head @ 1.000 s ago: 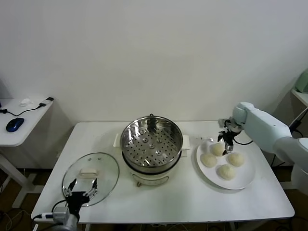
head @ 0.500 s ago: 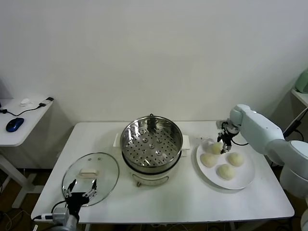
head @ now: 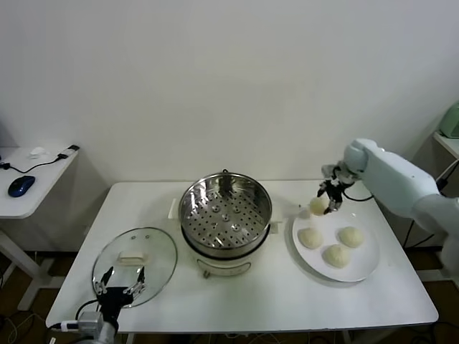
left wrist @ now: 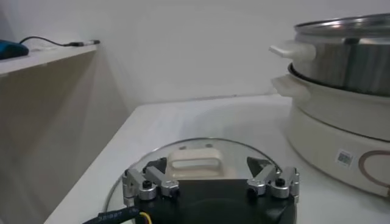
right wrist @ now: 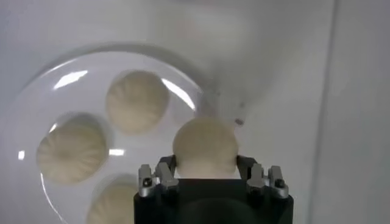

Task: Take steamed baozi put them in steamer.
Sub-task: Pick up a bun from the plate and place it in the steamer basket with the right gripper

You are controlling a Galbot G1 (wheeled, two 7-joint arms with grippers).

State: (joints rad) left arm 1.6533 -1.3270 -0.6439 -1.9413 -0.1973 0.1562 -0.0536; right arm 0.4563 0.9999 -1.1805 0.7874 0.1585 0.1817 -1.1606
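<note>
Right of frame: right hand (head: 324, 203) clamped on bun (head: 317, 206), clear of plate (head: 362, 266). Carry level, not yet over steamer (head: 226, 215) rim. Left hand (head: 119, 281) wide open, empty, lower left.

Four baozi (head: 318, 206), one steamer (head: 225, 215), one plate (head: 362, 266), one lid (head: 135, 263).

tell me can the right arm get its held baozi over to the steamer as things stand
Probably yes: the right gripper holds a baozi lifted above the plate, and the steamer beside it stands open, nothing between.
</note>
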